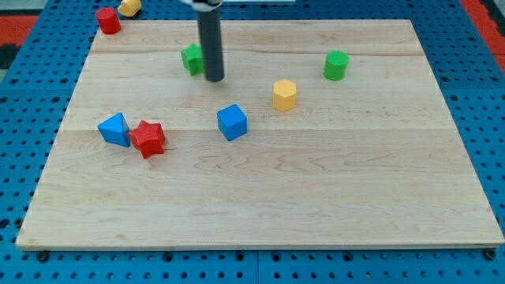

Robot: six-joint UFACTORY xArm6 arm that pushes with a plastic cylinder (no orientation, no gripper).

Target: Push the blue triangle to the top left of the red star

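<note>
The blue triangle (115,129) lies at the board's left, touching the left side of the red star (147,138). My tip (215,79) stands at the board's upper middle, just right of a green block (192,58) that the rod partly hides. The tip is far up and to the right of the blue triangle and the red star.
A blue cube (232,122) lies near the board's middle, a yellow hexagonal block (285,94) to its upper right. A green cylinder (335,65) is at the upper right. A red cylinder (108,20) and a yellow block (129,7) sit at the wooden board's (316,197) top left corner.
</note>
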